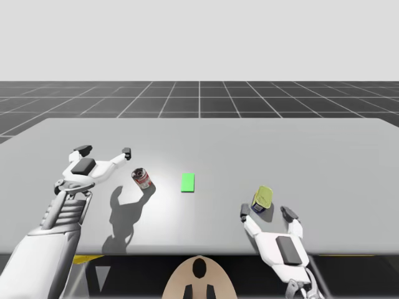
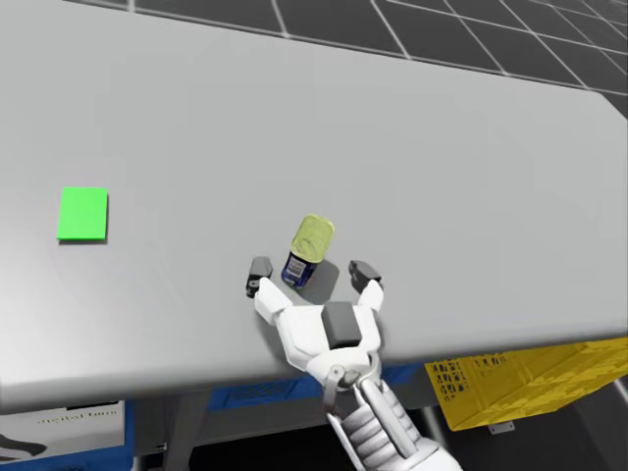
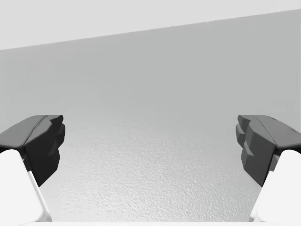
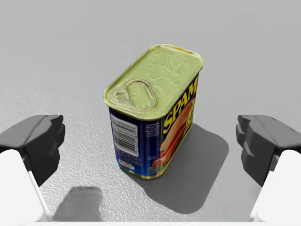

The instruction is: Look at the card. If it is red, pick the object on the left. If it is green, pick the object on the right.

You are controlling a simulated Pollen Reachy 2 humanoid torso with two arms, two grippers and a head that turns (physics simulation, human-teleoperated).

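One each: green card point(image 1: 188, 182), red can point(image 1: 142, 178), blue can point(image 1: 262, 199)

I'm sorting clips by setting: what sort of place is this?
Probably a simulated test scene, not a real room: a grey table on a dark grid floor, bearing a green card, a red can and a blue can.

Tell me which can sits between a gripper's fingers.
The blue rectangular can, right of the green card: my right gripper, open, flanks it without touching. The red round can stands clear of my left gripper.
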